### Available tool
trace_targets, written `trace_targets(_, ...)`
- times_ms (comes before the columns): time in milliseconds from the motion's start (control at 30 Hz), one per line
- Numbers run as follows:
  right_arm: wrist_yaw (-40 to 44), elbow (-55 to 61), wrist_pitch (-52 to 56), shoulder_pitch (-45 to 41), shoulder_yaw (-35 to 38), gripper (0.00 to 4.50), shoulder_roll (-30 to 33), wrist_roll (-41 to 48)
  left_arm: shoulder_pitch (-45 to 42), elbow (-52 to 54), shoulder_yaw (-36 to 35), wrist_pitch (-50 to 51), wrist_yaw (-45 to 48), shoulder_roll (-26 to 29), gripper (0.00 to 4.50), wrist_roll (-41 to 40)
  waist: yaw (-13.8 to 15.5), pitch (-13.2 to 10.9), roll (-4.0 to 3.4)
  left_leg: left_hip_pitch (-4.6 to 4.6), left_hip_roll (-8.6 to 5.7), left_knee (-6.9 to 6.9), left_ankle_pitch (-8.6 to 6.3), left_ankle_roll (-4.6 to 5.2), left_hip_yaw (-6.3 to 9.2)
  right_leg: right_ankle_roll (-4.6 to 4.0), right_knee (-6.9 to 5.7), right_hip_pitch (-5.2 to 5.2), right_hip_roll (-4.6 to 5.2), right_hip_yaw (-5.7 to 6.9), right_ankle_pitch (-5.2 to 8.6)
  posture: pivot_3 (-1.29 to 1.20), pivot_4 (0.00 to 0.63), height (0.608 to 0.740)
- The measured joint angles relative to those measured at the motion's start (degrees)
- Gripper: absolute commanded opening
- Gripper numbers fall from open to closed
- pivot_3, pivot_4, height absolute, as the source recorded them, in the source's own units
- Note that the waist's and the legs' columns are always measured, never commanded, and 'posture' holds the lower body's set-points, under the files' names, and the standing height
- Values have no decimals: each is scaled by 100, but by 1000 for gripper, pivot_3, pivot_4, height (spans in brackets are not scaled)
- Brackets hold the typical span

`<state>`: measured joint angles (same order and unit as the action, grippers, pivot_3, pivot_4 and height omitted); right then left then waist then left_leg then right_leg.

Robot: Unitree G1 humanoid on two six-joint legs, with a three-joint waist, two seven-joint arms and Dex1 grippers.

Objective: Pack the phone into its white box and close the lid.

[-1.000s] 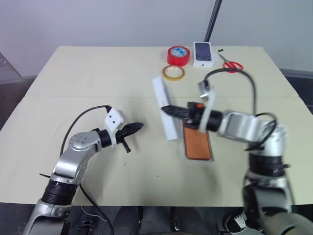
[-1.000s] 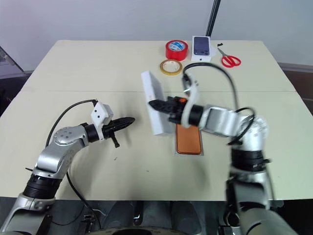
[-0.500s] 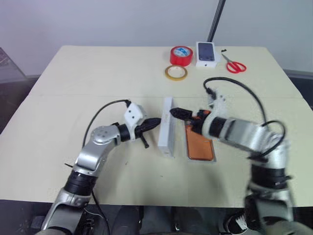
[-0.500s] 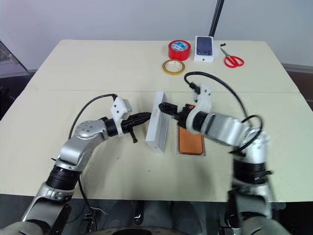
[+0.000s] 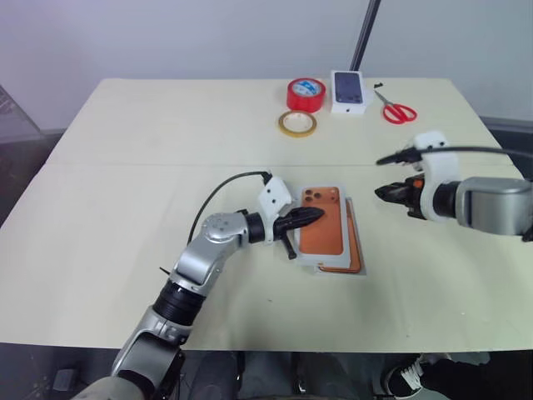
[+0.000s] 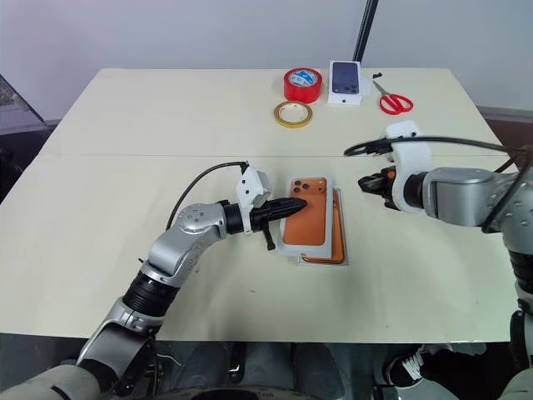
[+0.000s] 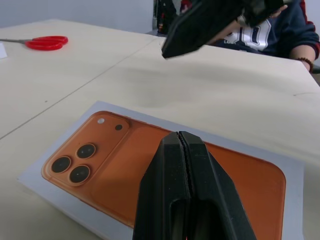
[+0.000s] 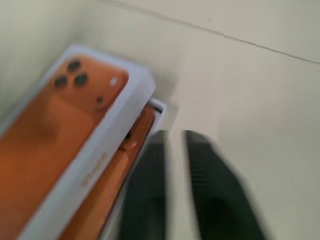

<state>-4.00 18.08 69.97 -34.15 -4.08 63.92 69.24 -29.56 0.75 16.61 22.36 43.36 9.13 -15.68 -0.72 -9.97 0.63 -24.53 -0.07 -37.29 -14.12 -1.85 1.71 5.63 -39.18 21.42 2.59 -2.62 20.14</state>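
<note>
A broad cream table (image 5: 166,150) with a seam running across it stands against a pale wall; a dark pole (image 5: 363,33) rises behind its far edge, and in the left wrist view a person in a dark top (image 7: 280,30) sits beyond the table. Near the middle lies the lid (image 5: 321,229), its top printed with an orange phone picture, resting crooked over the white box (image 5: 356,268). In the right wrist view the phone (image 8: 131,150) shows orange under the lid's raised edge. The left pincer (image 5: 310,217), pressed together, hovers over the lid's top. The right pincer (image 5: 381,191), slightly open and empty, hangs apart to the right. At the far edge sit red tape (image 5: 305,94), a yellow tape ring (image 5: 296,124), a small printed box (image 5: 349,91) and red scissors (image 5: 396,110).
</note>
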Motion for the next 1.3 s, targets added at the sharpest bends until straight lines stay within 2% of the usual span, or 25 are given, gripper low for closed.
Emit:
trace_targets(67,499,314,-267,107,-383,52,67,-805,-23,13,-241,253,-142,77,0,-89,-13,0,1,1,0,-1,0,0,0,0,0,0,0,0,0,0,150,717)
trace_targets(233,1217,422,-535,289,-743,52,-84,-1864,-67,27,-630,856,-372,534,0,-108,-2,-1,1,1,-2,-3,0,-1,0,1,-1,-1,3,1,0,0,150,717)
trace_targets(500,1816,426,-578,294,-842,52,-666,-2802,-189,-161,-179,1444,-365,649,0,162,19,-2,5,0,-10,-7,0,-1,5,1,0,-5,10,7,0,0,150,717)
trace_targets(700,2097,430,-503,299,-833,52,-854,-3272,-381,-565,209,1361,-219,277,0,325,11,-2,5,0,-9,-7,1,-1,5,1,-2,-4,10,7,0,0,150,717)
trace_targets(1300,2603,1169,357,943,-101,52,-767,-3555,-423,-272,417,1471,243,249,0,318,11,-2,5,1,-9,-8,1,-1,6,1,-2,-6,9,6,0,0,150,717)
